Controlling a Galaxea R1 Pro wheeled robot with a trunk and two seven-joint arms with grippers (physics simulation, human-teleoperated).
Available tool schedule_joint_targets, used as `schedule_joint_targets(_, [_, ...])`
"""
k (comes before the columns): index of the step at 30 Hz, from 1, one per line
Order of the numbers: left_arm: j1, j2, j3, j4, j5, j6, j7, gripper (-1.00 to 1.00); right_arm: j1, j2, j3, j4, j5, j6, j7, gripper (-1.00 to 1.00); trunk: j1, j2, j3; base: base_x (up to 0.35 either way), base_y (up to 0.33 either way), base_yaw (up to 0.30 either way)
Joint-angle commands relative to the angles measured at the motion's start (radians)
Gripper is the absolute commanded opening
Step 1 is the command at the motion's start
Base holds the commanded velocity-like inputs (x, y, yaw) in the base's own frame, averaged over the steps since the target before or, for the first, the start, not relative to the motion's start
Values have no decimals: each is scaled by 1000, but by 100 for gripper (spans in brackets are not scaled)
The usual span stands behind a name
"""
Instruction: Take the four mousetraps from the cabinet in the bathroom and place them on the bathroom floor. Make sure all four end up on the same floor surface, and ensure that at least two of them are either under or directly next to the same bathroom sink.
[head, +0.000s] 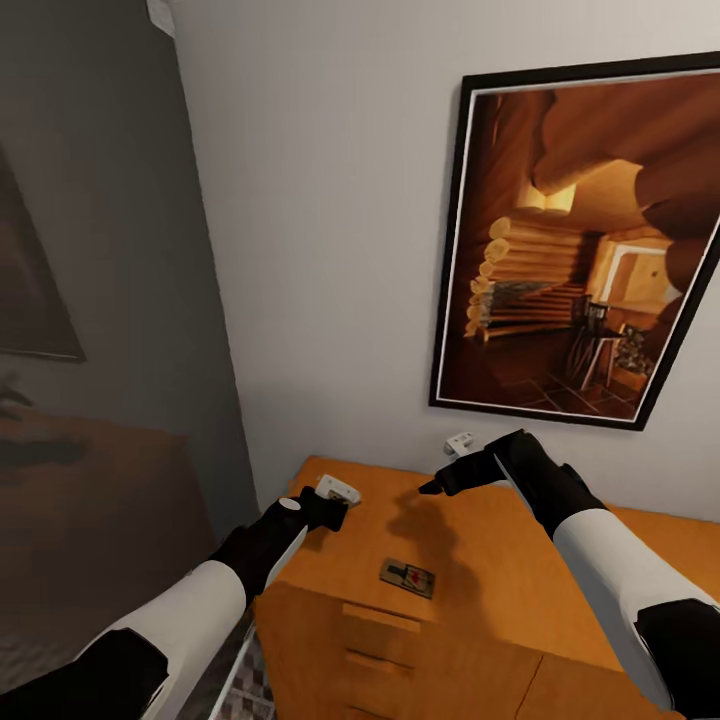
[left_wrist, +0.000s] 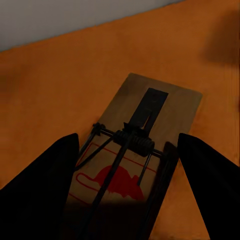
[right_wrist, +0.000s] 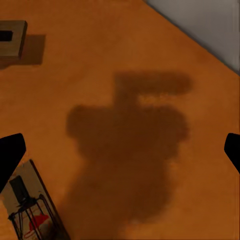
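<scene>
Left gripper (left_wrist: 125, 170) holds a mousetrap (left_wrist: 132, 150) between its fingers, just above the cabinet (head: 480, 590). Right gripper (right_wrist: 120, 155) is released. Being light, stiff and thin, the board is probably best pinched across its long edges.

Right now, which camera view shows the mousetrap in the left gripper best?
The left wrist view: the mousetrap is held close between the end effector fingers, spring bar and red print clear. The head view shows it small above the cabinet. The right wrist view catches it at the picture's edge.
</scene>
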Motion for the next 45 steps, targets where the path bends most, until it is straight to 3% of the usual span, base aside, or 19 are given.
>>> schedule_joint_targets(1, [-1, 0, -3, -1, 1, 5, -1, -100, -1, -1, 2, -2, 10, 1, 8, 100, 1, -2, -2, 0, 0, 239])
schedule_joint_targets(8, [-1, -3, -3, 0, 1, 6, 0, -100, -1, -1, 2, -2, 10, 1, 9, 100, 1, -2, -2, 0, -53, 75])
schedule_joint_targets(26, [-1, -3, -4, 0, 1, 7, 0, -100, -1, -1, 2, -2, 10, 1, 9, 100, 1, -2, -2, 0, -298, 3])
schedule_joint_targets(34, [-1, 2, -4, 0, 1, 7, 0, -100, -1, -1, 2, -2, 10, 1, 10, 100, 1, -2, -2, 0, -33, 47])
schedule_joint_targets(45, [-1, 6, -1, 0, 1, 6, 0, -100, -1, -1, 2, -2, 10, 1, 10, 100, 1, -2, -2, 0, -1, 265])
